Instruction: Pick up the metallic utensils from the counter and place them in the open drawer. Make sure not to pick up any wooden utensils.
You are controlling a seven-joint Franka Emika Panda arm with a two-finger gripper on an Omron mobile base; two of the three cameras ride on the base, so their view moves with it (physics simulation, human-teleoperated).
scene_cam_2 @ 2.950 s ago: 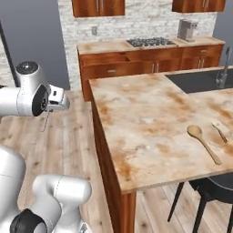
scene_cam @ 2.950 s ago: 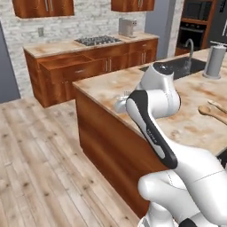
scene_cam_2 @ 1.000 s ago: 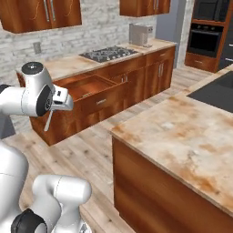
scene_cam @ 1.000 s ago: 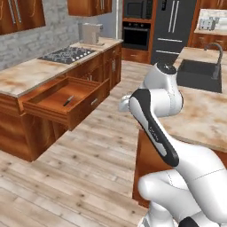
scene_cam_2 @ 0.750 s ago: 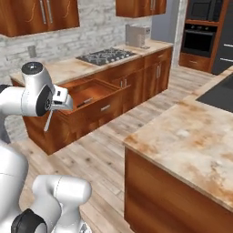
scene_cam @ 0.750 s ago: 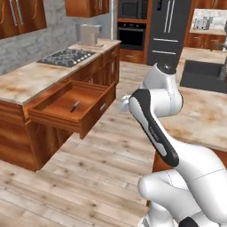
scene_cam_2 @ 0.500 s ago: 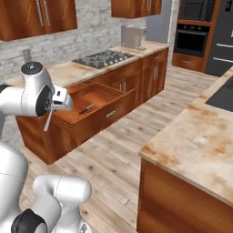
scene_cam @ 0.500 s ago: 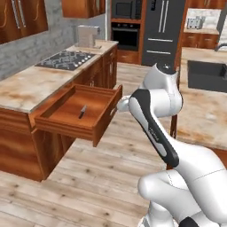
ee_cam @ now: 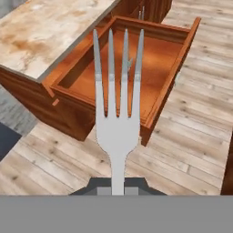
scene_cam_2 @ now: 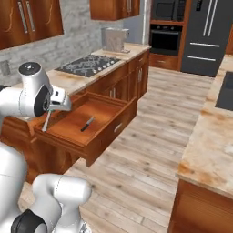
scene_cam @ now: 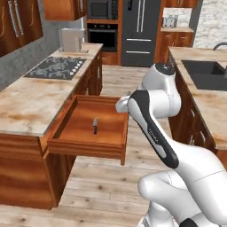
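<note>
Even, soft, shadowless-looking rendered light fills all three views; no single source or direction can be told; brightness is moderate, neither dim nor harsh; the desk (scene_cam: 26, 104) reads pale and slightly washed, without true glare; the open drawer (scene_cam: 88, 122) is darker along its inner walls, with only faint shading; textures are coarse and blurry throughout; edges look jagged; the fork (ee_cam: 117, 113) in the hand view is flat grey with soft outlines; no edge distortion shows.
</note>
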